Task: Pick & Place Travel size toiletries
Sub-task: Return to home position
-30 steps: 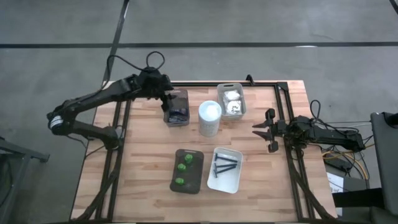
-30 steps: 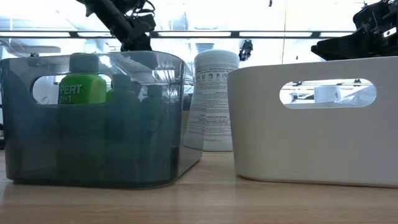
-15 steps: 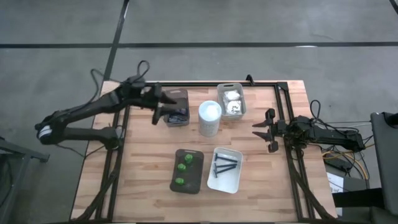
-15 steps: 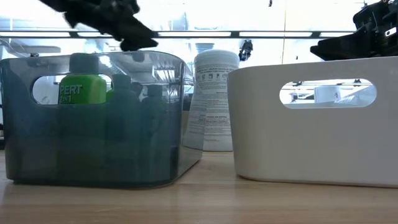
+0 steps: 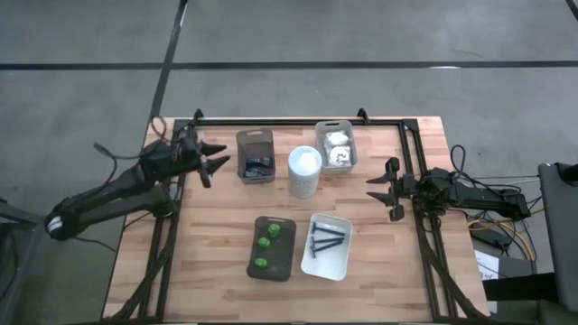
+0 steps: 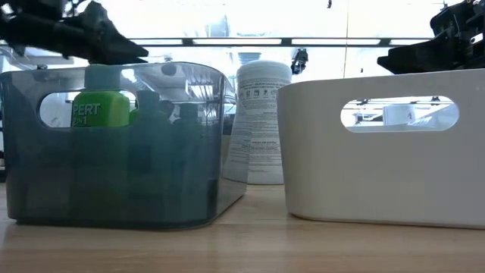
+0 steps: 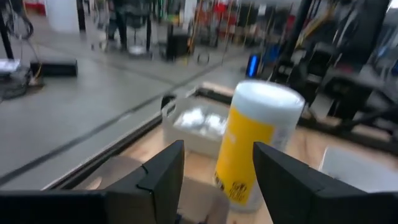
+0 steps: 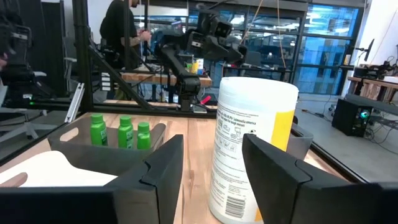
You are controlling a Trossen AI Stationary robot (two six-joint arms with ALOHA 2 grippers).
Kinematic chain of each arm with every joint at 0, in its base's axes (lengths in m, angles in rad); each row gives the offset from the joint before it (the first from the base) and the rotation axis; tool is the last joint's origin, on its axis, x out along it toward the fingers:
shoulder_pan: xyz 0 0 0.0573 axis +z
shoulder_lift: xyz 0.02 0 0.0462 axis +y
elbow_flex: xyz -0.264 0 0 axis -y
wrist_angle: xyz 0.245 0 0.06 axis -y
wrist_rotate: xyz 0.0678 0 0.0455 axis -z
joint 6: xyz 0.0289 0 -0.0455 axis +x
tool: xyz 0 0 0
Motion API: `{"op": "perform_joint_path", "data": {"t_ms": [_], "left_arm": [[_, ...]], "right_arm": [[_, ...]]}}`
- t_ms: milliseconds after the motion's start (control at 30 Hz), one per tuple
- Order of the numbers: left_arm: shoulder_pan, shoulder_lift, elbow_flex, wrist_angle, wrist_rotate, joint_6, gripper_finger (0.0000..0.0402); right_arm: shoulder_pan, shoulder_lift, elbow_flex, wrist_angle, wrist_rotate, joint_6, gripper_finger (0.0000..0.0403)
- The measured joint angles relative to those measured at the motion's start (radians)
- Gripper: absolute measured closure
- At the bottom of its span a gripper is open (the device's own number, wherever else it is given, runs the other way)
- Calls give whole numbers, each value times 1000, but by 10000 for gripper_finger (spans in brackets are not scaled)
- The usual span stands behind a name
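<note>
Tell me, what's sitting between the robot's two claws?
In the high view, the dark bin with navy tubes and the tall white cylinder sit between the left gripper and right gripper.

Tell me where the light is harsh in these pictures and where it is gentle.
Low view: strong backlight from the room behind leaves the left claw a dark silhouette. High view: even light, only faint shadows on the table. Right wrist view: the white cylinder is evenly lit, without glare.
</note>
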Motion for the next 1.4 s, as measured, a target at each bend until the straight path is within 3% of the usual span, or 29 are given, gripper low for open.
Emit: {"op": "perform_joint_path", "data": {"t_ms": [300,567,900,1133,1400], "left_arm": [[-10,-266,-171,82,14,-74,206],[-18,-397,-253,54,37,-74,206],[-76,-401,-358,162,64,-114,206],[-152,-401,-360,161,64,-104,206],[-312,-401,-360,159,33,-123,206]], "right_arm": [[0,0,0,0,0,0,223],[0,0,0,0,0,0,216],[0,0,0,0,0,0,245],[0,0,0,0,0,0,267],[0,0,0,0,0,0,291]]}}
